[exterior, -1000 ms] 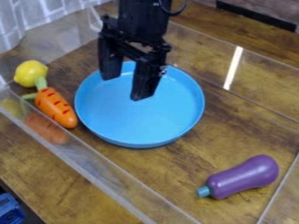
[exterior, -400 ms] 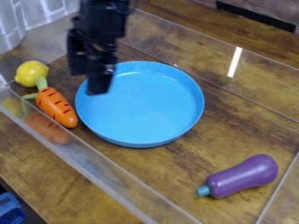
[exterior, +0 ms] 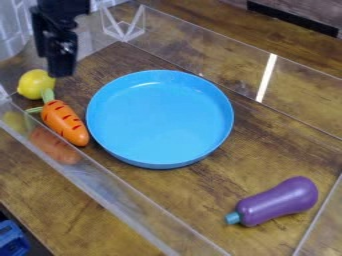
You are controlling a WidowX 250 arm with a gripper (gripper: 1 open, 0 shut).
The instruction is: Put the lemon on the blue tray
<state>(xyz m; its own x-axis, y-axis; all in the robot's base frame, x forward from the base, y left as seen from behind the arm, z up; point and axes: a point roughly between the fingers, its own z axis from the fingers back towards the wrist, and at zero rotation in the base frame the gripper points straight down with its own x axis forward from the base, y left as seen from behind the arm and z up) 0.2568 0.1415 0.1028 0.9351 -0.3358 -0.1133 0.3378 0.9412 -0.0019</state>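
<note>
The lemon (exterior: 35, 84), small, yellow and rounded, lies on the wooden table at the far left, touching the green top of the orange carrot (exterior: 63, 121). The blue tray (exterior: 160, 118), a large round dish with a shallow rim, sits in the middle with nothing in it. My black gripper (exterior: 56, 62) hangs pointing down at the upper left, just above and slightly right of the lemon, left of the tray. Its fingers (exterior: 64, 64) are apart and hold nothing.
A purple eggplant (exterior: 277, 202) lies at the lower right. A clear plastic wall (exterior: 94, 185) runs along the table's front left edge. A clear stand (exterior: 127, 20) sits at the back beside the arm.
The gripper has moved left from above the tray's back rim to above the lemon, staying open. The lemon, carrot, tray and eggplant have not moved.
</note>
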